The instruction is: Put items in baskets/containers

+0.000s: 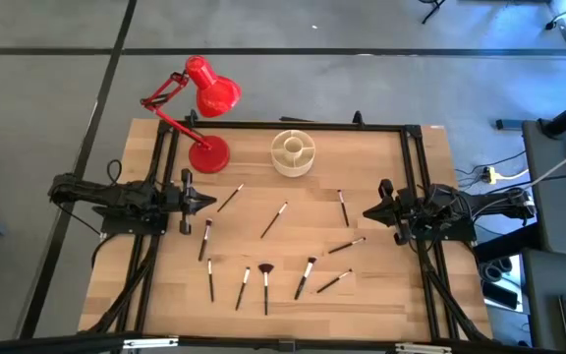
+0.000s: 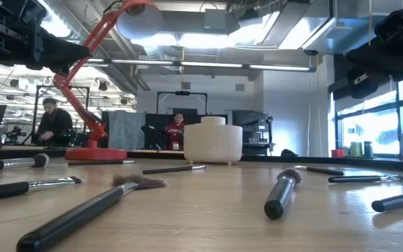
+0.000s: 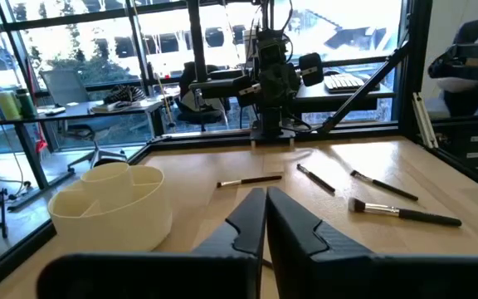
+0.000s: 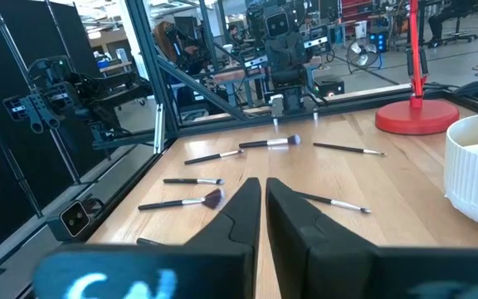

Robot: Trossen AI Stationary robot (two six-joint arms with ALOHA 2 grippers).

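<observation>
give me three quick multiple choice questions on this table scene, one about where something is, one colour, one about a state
1. Where does the cream organiser stand?
A. beside the lamp base at the table's far edge
B. among the brushes at the near edge
C. under the right gripper

2. What colour is the desk lamp?
A. blue
B. red
C. white

3. How are the left gripper fingers?
A. wide open
B. clamped on a brush
C. shut on nothing

Key: 1 A, the high view shows it next to the lamp base. 2 B, arm, shade and base are red. 3 C, the left wrist view shows the fingers pressed together, nothing between them.
</observation>
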